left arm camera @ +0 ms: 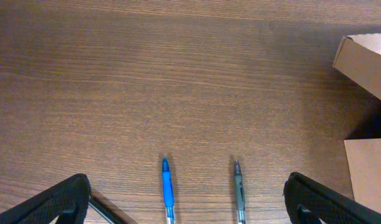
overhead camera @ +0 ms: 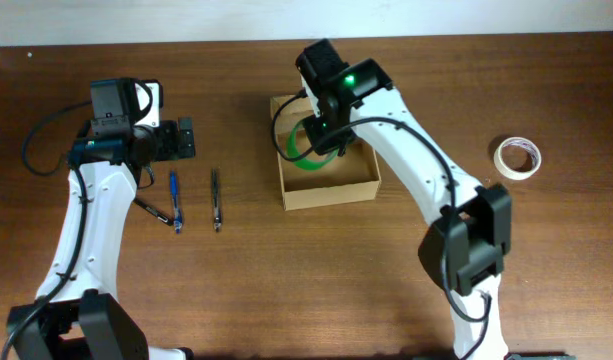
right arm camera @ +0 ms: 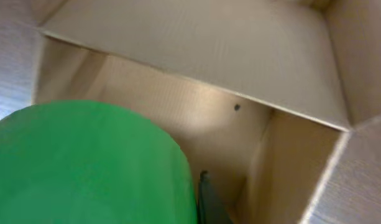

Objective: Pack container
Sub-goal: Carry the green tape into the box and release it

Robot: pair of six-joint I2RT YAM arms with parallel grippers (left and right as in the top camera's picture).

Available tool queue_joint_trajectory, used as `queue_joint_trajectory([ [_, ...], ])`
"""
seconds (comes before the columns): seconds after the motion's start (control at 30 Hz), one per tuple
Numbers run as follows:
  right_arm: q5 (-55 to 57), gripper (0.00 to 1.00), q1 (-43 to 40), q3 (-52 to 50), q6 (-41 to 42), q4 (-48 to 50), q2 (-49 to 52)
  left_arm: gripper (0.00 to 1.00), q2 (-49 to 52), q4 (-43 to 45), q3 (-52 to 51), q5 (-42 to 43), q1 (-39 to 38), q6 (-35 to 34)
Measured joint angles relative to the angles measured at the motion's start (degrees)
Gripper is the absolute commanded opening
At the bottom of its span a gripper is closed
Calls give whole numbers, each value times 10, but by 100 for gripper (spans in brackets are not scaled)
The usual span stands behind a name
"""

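1. The small tan-brown cardboard box stands open-topped near the middle of the brown wooden tabletop, a little toward the far edge.
2. The only thing in its opening is the bright green tape roll, over the left half. The wrist view shows bare cardboard floor and walls beyond it (just one small dark speck). I cannot tell whether the roll touches the floor yet.
3. The right hand is still above the box and appears to be pinching the roll. One dark finger lies right against its green side.
4. The step in hand looks like setting the roll down. It would go best lowered flat until the floor carries it, tucked toward a corner to leave room for more. The fingers should then part only slightly, since the walls are close, and the hand should rise straight up so it snags no wall.
5. Outside, a white tape roll lies well apart to the right.
6. To the left lie a blue plastic pen, a dark grey pen and a black pen.
7. The left hand hovers just beyond the pens, fingers spread wide and holding nothing.
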Motion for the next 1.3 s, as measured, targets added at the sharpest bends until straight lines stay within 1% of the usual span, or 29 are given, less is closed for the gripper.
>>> queue_joint_trajectory([
  [0.37, -8, 4, 0, 0, 0, 16, 100, 99, 0, 0, 0, 0, 0, 0],
  [0.53, -8, 4, 0, 0, 0, 43, 107, 99, 0, 0, 0, 0, 0, 0],
  [0.57, -8, 5, 0, 0, 0, 49, 107, 99, 0, 0, 0, 0, 0, 0],
  [0.6, -8, 11, 0, 0, 0, 51, 107, 99, 0, 0, 0, 0, 0, 0],
  [0.63, -8, 13, 0, 0, 1, 52, 107, 99, 0, 0, 0, 0, 0, 0],
  [0.73, -10, 13, 0, 0, 0, 42, 107, 99, 0, 0, 0, 0, 0, 0],
  [0.83, -10, 13, 0, 2, 0, 12, 107, 99, 0, 0, 0, 0, 0, 0],
  [0.9, -10, 20, 0, 14, 0, -12, 107, 99, 0, 0, 0, 0, 0, 0],
  [0.97, -12, 37, 0, 64, 3, -44, 103, 99, 0, 0, 0, 0, 0, 0],
  [1.0, -12, 44, 0, 82, 2, -53, 102, 99, 0, 0, 0, 0, 0, 0],
  [1.03, -12, 45, 0, 113, 2, -69, 95, 99, 0, 0, 0, 0, 0, 0],
  [1.17, -9, 44, 0, 230, 0, -110, 49, 99, 0, 0, 0, 0, 0, 0],
  [1.23, 41, 45, -1, 289, 3, -162, 29, 99, 0, 0, 0, 0, 0, 0],
  [1.3, 89, 46, -20, 313, 13, -173, -5, 99, 0, 0, 0, 0, 0, 0],
])
